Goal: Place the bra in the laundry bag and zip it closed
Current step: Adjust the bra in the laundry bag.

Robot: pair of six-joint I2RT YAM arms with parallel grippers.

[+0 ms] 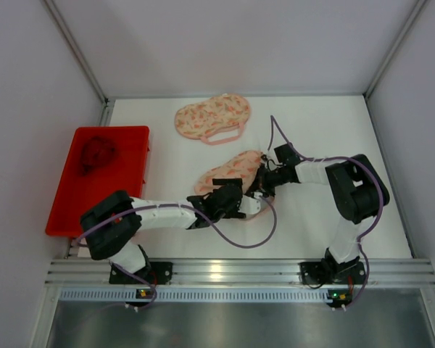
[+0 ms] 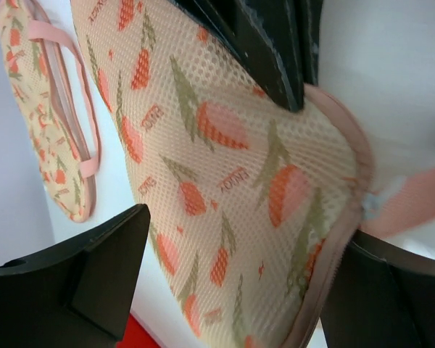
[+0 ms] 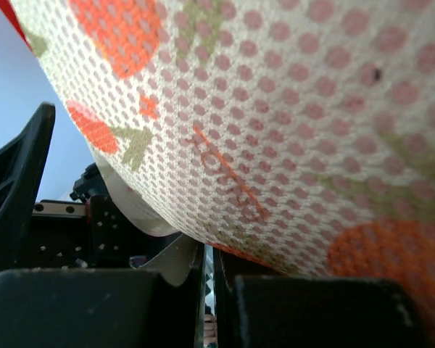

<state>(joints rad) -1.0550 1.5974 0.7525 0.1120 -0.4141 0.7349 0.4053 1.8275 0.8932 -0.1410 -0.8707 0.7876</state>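
laundry bag between left gripper jaws

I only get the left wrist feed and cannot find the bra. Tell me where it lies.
Observer: The crumpled dark red bra lies in the red plastic tray at the table's left side, with neither hand near it.
Operator: Report the right hand.
Observer: The right hand is shut at the right end of the near carrot-print mesh laundry bag. It pinches the bag's edge.
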